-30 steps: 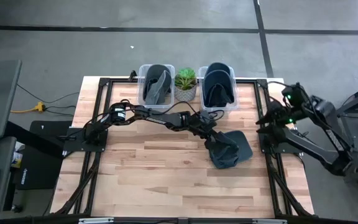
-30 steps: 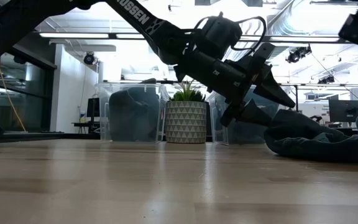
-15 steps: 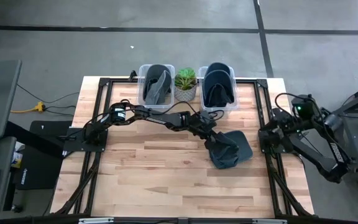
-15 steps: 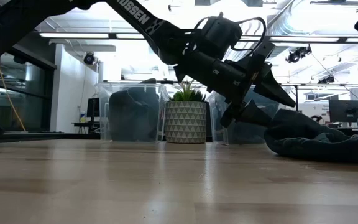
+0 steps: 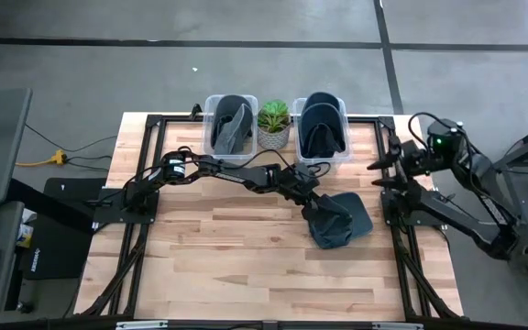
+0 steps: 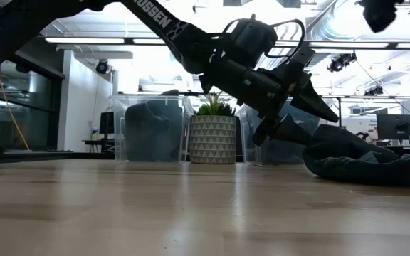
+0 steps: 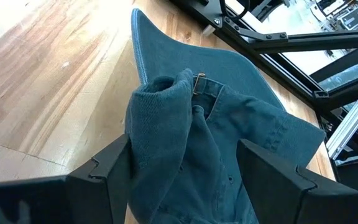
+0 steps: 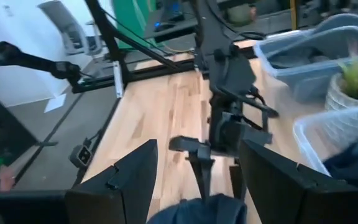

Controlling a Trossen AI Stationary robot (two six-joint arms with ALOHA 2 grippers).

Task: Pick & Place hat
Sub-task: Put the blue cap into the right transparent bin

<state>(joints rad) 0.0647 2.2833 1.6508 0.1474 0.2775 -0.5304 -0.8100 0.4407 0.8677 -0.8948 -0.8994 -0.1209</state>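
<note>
Jaws of the left gripper [image 7: 182, 168] stand spread to either side of the crumpled teal hat [image 7: 197, 137], a finger on each flank, not closed on it; only the left wrist view shows this, along with the small buckle on the hat's folded band. From above, the hat [image 5: 339, 220] lies on the right half of the counter [image 5: 227, 257], near the counter's right frame rail, with the left arm stretched low across from the far left side. The low view shows that arm sloping down, its tip right at the hat [image 6: 361, 163].

The right gripper [image 5: 380, 168] hangs open above the counter's right edge, facing in toward the left arm.

Behind stand two bins [image 5: 230, 124] holding dark hats, with a plant [image 5: 273, 119] between them. Bare wood lies open toward the near edge.
</note>
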